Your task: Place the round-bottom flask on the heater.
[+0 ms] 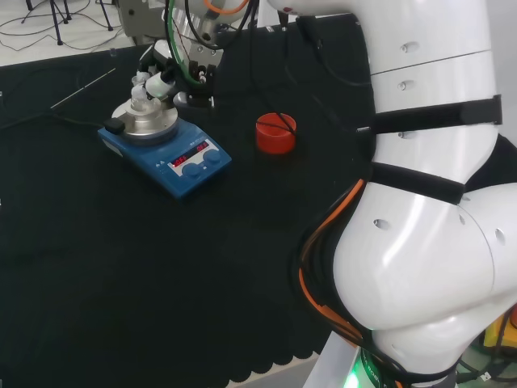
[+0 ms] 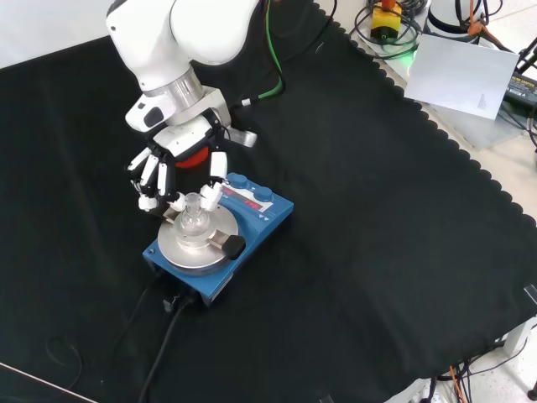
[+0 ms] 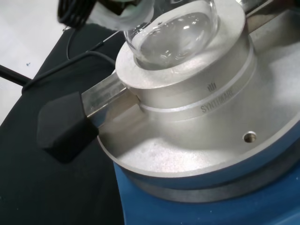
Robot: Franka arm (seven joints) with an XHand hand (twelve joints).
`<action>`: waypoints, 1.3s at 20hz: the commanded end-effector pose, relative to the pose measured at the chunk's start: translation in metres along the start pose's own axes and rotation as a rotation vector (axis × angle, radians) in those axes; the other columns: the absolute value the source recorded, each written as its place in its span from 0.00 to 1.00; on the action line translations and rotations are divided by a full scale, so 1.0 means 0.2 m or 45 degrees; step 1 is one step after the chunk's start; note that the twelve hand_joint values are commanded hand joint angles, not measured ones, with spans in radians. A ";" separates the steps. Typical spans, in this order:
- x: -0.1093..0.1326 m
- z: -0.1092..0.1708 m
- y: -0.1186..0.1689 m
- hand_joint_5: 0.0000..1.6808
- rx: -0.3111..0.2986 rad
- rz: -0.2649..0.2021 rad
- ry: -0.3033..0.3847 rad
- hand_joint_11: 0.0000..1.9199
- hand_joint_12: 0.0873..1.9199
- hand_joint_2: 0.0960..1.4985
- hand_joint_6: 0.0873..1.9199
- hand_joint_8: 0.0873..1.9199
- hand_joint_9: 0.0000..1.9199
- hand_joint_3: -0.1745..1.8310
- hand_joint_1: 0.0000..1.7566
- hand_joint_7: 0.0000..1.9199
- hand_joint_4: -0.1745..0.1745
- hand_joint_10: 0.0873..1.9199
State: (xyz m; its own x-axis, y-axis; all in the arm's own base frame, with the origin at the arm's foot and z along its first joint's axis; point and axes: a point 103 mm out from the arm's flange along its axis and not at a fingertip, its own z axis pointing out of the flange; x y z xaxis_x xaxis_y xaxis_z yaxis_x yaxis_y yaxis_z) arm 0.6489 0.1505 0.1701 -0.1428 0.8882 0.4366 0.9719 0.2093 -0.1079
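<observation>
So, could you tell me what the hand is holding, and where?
The hand holds the clear glass round-bottom flask by its neck, between its fingers.

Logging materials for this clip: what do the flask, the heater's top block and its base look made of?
Round-bottom flask: clear glass, judging by see-through walls and bright reflections. Heater top block: bare metal, probably aluminium, with a dull silver brushed sheen. Heater base: blue casing, painted metal or plastic; I cannot tell which.
</observation>
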 end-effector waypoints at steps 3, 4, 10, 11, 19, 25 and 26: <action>0.02 0.07 0.03 0.59 0.077 -0.019 -0.051 0.03 0.69 0.58 0.53 0.26 0.27 0.29 0.58 0.21 1.00 0.27; 0.02 0.07 0.03 0.56 0.087 -0.024 -0.050 0.02 0.69 0.56 0.49 0.26 0.26 0.28 0.56 0.20 0.85 0.28; 0.02 0.05 0.02 0.37 0.076 -0.021 -0.053 0.00 0.67 0.38 0.35 0.27 0.22 0.43 0.51 0.16 0.51 0.29; 0.02 0.03 0.01 0.34 0.074 -0.014 -0.057 0.00 0.67 0.36 0.32 0.27 0.22 0.43 0.50 0.15 0.51 0.30; 0.02 -0.05 -0.05 0.28 0.042 0.006 -0.081 0.00 0.65 0.34 0.16 0.28 0.21 0.41 0.47 0.13 0.48 0.31; 0.01 -0.15 -0.13 0.29 0.008 0.021 -0.073 0.00 0.64 0.35 0.13 0.28 0.20 0.40 0.46 0.13 0.49 0.31; 0.01 -0.17 -0.15 0.29 0.004 0.019 -0.076 0.00 0.64 0.35 0.13 0.28 0.20 0.40 0.46 0.13 0.49 0.31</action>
State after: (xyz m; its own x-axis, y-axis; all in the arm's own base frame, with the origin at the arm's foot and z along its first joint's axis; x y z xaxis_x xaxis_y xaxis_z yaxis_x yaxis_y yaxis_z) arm 0.6354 0.1459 0.1892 -0.1513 0.9118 0.3817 0.9664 0.2177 -0.1368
